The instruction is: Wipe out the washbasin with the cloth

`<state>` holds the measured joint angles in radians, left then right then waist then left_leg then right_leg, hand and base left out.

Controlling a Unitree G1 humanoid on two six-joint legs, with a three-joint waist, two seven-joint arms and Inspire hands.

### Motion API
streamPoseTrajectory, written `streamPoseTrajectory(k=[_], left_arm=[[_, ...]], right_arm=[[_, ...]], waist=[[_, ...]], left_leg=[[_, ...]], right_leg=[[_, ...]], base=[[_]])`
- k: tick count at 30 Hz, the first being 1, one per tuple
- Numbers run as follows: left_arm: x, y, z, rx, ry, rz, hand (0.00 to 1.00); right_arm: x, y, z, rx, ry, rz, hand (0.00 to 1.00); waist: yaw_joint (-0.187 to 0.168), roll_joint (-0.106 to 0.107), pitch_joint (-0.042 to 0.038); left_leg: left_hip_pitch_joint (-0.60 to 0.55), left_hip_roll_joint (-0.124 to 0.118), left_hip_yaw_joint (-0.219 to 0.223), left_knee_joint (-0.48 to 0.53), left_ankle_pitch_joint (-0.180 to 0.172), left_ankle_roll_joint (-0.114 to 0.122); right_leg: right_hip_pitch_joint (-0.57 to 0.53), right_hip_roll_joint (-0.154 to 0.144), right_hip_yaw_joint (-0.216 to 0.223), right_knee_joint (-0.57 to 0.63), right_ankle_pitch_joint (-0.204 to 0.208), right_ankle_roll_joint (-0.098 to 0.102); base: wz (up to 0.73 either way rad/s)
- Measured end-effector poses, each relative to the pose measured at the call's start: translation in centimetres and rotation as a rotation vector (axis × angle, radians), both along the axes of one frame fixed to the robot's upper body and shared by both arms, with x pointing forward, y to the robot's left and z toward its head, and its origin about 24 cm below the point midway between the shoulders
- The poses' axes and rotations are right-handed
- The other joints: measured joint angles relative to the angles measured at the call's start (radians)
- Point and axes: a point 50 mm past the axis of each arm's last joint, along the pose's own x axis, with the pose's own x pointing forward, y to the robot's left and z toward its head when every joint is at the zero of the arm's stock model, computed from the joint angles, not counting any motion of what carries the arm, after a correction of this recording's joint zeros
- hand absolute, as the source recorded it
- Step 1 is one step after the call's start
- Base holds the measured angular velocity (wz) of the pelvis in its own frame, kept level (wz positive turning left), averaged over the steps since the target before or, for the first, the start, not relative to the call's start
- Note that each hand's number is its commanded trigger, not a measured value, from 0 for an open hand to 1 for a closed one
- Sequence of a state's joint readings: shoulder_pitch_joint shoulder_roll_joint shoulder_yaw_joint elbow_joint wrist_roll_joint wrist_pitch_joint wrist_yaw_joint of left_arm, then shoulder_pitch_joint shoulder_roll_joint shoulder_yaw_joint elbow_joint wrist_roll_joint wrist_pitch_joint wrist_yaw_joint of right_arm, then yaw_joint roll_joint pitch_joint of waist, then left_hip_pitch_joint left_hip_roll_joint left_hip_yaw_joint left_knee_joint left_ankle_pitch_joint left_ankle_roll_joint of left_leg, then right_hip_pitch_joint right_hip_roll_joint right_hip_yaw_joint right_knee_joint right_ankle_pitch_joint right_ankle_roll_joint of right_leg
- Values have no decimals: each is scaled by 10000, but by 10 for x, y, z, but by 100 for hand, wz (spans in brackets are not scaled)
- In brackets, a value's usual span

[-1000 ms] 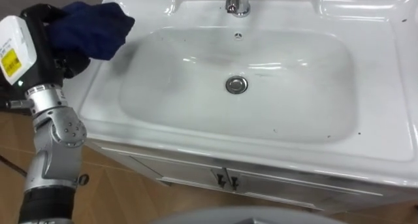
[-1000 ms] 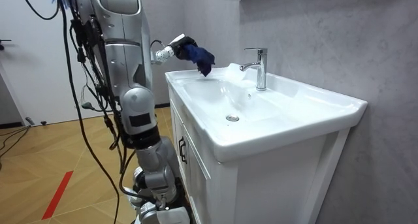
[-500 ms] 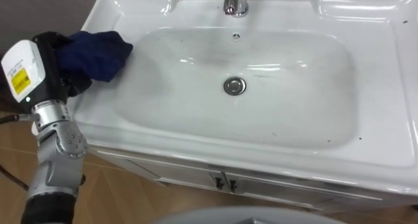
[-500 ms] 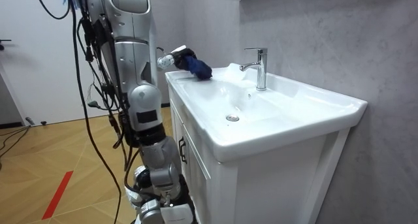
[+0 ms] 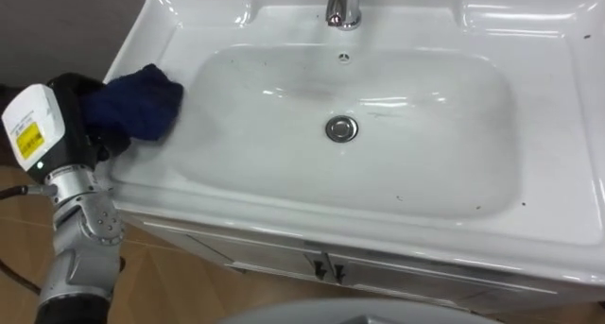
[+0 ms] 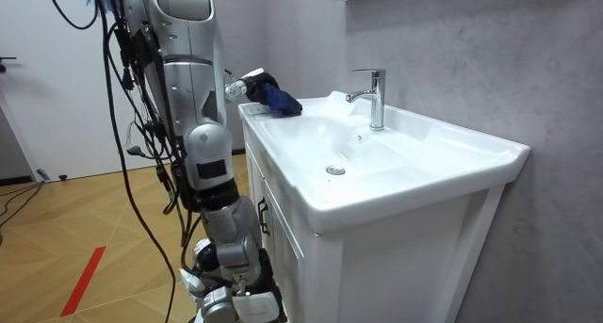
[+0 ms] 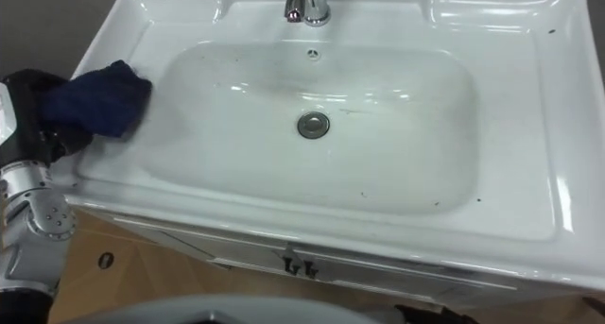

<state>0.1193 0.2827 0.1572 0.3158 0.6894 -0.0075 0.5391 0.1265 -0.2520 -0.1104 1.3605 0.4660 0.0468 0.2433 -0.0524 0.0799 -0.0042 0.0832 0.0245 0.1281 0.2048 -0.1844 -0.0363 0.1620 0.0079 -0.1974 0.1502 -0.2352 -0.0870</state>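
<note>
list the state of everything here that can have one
white ceramic basin: empty, a few dark specks
chrome tap: off, no water running
dark blue cloth: bunched, on the basin's left rim
left hand: shut on the cloth
white cabinet doors: shut

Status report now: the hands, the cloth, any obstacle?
Left hand shut on blue cloth. Cloth resting on basin, left rim. Nothing in the way.

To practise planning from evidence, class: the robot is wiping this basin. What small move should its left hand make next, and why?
Probably slide the blue cloth rightward off the rim into the basin bowl: the left hand holds it on the left rim, and dark specks dot the bowl.
</note>
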Motion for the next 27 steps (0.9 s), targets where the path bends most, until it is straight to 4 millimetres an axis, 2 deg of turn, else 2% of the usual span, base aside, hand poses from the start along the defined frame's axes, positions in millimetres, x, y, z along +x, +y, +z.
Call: streamPoseTrajectory(k=[14,17,27], left_arm=[[0,0,0,-273,-137,44,0],[3,-1,2,-299,-248,18,0],[15,-9,37,-1741,-2355,-304,0]], right_arm=[[5,0,0,-26,-152,85,0],[5,0,0,-20,-147,68,0],[9,7,-2,140,-245,90,0]], waist=[[8,-57,35],[-17,-62,39],[-2,-108,74]], left_leg=[[-16,-27,-40,-7,1,1],[-50,-51,-200,-9,0,1],[-80,-62,-213,-9,0,1]], right_leg=[[-8,-31,-43,11,-17,40],[-5,-36,-122,0,-16,41],[-22,-44,-128,-7,-23,51]], base=[[0],[7],[1]])
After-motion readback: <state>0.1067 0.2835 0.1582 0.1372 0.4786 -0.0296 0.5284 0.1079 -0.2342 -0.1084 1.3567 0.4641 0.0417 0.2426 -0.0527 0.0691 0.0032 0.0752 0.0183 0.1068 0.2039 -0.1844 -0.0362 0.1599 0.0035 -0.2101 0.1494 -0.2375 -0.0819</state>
